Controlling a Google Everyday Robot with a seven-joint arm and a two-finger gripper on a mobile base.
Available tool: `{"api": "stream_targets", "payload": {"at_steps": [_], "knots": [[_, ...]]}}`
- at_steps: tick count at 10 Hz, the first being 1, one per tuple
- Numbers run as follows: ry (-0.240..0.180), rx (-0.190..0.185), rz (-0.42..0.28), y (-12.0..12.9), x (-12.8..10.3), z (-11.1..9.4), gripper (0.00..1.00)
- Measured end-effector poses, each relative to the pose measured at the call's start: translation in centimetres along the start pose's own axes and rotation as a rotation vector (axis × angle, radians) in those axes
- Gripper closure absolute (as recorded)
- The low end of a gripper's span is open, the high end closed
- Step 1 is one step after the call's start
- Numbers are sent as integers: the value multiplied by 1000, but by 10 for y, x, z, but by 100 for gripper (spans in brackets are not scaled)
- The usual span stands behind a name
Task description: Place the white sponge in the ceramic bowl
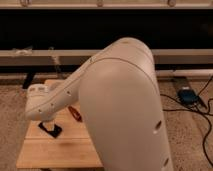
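Note:
My white arm [120, 100] fills the middle of the camera view and hides much of the small wooden table [55, 150]. My gripper [50, 129] hangs from the wrist at the left, its pale fingers well above the tabletop. A thin orange-red sliver [75, 114] shows just right of the gripper at the arm's edge; it is a small, long object lying on the table. The white sponge is out of view, hidden by the arm or the gripper.
A blue device [187, 95] with black cables lies on the speckled floor at the right. A long pale ledge [30, 57] runs along the dark wall behind the table. The table's front edge is near the bottom left.

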Motion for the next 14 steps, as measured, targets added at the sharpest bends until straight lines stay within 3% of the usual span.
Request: {"api": "stream_targets", "payload": {"at_steps": [3,8,11,14], "knots": [[30,-60,181,32,76,6,22],[101,-108,452,82,195,11,22],[157,-110,573,83,250,13,22],[186,-142,661,70,279,24,22]]}}
